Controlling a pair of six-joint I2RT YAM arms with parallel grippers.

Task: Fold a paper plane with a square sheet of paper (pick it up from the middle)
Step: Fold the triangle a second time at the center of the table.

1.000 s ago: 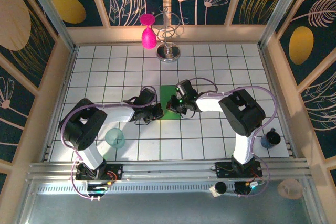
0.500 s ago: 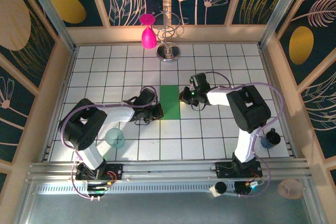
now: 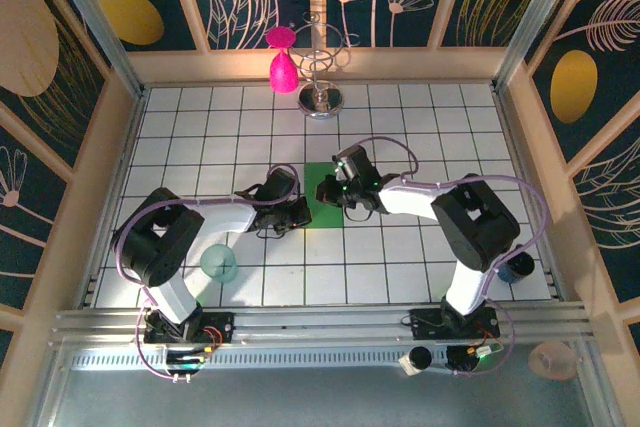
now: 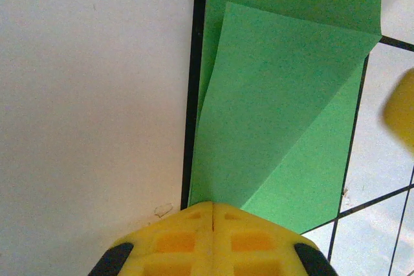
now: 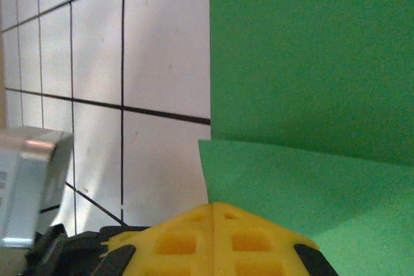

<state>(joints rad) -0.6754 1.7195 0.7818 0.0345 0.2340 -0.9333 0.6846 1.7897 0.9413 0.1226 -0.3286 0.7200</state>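
Square sheet of paper (image 3: 320,215), flat on the tiled worktop (image 3: 200,137) at its centre, one corner flap turned over. Left end effector (image 4: 212,206): clenched, empty, tips at the sheet's edge. Right end effector (image 5: 212,206): likewise clenched, tips at the flap. Creasing appears to be the step in hand: pin one side firmly, run the other slowly along the fold, keeping edges aligned
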